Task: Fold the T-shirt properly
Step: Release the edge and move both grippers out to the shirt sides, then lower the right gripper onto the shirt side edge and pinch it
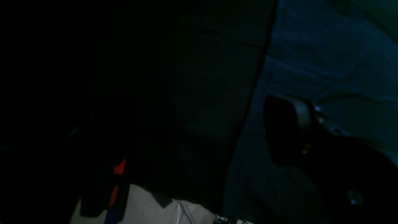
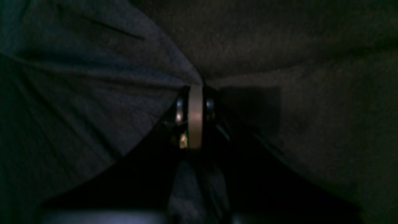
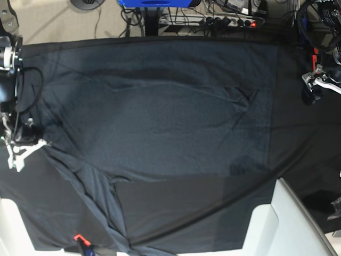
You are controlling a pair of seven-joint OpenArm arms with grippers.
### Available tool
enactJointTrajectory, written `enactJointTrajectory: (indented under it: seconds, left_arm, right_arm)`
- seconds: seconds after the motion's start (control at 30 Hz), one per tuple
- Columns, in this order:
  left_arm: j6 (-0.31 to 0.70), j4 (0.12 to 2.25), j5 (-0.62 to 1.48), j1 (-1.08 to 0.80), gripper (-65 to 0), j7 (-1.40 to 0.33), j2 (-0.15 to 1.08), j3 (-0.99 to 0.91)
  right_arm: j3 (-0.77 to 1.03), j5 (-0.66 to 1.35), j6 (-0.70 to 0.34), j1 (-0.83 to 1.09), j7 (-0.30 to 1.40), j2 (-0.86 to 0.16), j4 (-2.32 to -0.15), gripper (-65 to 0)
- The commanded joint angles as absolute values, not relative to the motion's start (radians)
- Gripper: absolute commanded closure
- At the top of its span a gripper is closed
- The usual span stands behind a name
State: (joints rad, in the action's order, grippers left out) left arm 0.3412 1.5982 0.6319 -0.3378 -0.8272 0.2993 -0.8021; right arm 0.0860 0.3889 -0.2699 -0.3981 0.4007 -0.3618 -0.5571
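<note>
Nearest the overhead camera, the T-shirt (image 3: 160, 117) spreads almost flat across the desk, a broad heathered charcoal knit, faintly lighter than the smooth black tablecloth (image 3: 176, 213) under it; soft creases fan toward its lower left, where one part trails toward the desk's near edge. That fan likely comes from the right tool (image 2: 195, 88), which is pressed together, pinching a ridge of the shirt's fabric at its left border, presumably to lift that side for a fold. The left tool (image 3: 314, 85) hangs apart beyond the shirt's right border, fingers spread, gripping nothing.
</note>
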Motion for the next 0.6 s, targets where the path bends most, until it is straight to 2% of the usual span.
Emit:
enactJointTrajectory:
  seconds: [0.0,0.2,0.57]
  left_arm:
    - [0.343,1.612,0.645,-0.337,-63.8,-0.809,0.317,-0.808]
    - [0.341,1.612,0.645,-0.335,-63.8,-0.809,0.318,-0.808]
    - [0.341,1.612,0.645,-0.335,-63.8,-0.809,0.318,-0.808]
  right_arm:
    - [0.091,0.394,-0.269,-0.4,0.39,-0.378,-0.607,0.0]
    - [0.094,0.404,-0.269,-0.266,0.437,-0.375,-0.858,0.0]
    - [0.266,0.47,-0.269,-0.093,0.627,-0.361,-1.173,0.0]
